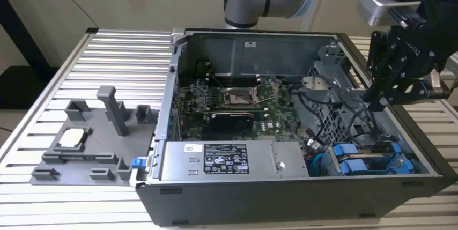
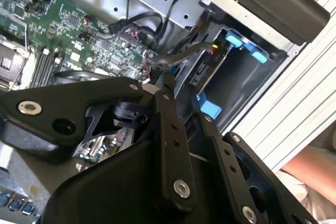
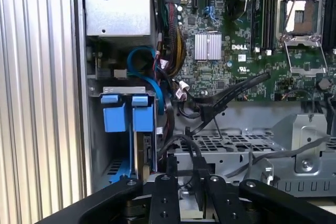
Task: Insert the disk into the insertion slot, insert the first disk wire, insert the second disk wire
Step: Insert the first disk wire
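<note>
since the computer case (image 1: pixel 301 200) lies on its side with the panel off, its inside faces up, which i judge is so the arm can reach in from above. the gripper (image 1: pixel 379 93) hangs over the case's right side, as the exterior view has it, above the perforated cage wall (image 3: pixel 231 142). loose black wires (image 3: pixel 231 90) run just below and beside it. whether the pincer is clenched on one of them or released i cannot tell. in the first wrist view a black loop of wire rises right in front of it, touching or nearly so.

the disk (image 3: pixel 143 118) is down in the insertion slot (image 3: pixel 124 91), at the near right corner of the case in the exterior view. its blue tab faces up, just beside the other blue-tabbed carrier (image 3: pixel 113 116). i take it for the task's one because a drive edge shows under it, but that is not certain. seated this way, its connector end looks toward the motherboard (image 3: pixel 226 24), likely so the wires can reach it. so the first step looks done and the wiring is in hand.

a blue cable (image 3: pixel 140 59) curves down toward the cage. the power supply (image 1: pixel 229 160) sits to the cage's left. a grey fixture (image 1: pixel 86 139) stands on the slatted table (image 1: pixel 128 53), well apart to the exterior view's left and probably out of the arm's way.
</note>
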Available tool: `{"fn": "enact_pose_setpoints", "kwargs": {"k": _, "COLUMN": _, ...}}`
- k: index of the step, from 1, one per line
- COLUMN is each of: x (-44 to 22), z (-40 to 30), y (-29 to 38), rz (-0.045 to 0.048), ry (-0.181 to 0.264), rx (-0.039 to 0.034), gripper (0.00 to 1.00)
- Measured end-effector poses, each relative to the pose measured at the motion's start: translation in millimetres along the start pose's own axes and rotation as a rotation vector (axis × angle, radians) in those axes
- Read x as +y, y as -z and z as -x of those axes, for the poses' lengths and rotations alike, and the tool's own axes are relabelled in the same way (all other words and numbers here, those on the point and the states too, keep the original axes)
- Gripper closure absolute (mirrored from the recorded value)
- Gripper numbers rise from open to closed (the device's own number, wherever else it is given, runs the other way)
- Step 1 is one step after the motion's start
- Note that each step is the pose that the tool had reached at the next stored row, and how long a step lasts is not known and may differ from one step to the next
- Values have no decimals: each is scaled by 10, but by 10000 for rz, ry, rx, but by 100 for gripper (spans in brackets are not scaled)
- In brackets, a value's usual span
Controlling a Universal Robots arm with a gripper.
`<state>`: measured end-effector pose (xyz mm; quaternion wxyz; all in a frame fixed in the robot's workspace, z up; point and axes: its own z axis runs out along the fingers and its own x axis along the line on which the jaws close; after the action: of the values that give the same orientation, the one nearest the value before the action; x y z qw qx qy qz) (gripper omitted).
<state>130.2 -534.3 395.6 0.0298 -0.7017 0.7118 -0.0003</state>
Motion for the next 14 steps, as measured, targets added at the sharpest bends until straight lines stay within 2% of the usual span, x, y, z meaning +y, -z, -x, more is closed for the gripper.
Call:
{"fn": "enact_pose_setpoints", "kwargs": {"k": 3, "x": 32, "z": 21, "y": -10, "rz": 5, "ry": 108, "rx": -10, "gripper": 73}}
{"fn": "enact_pose_setpoints", "kwargs": {"k": 7, "x": 56, "z": 41, "y": -18, "rz": 26, "ry": 611, "rx": -32, "gripper": 73}}
{"fn": "enact_pose_setpoints", "kwargs": {"k": 10, "x": 159, "z": 94, "y": -25, "rz": 26, "ry": 617, "rx": -34, "gripper": 73}}
{"fn": "enact_pose_setpoints", "kwargs": {"k": 14, "x": 299, "z": 124, "y": -38, "rz": 26, "ry": 618, "rx": -33, "gripper": 73}}
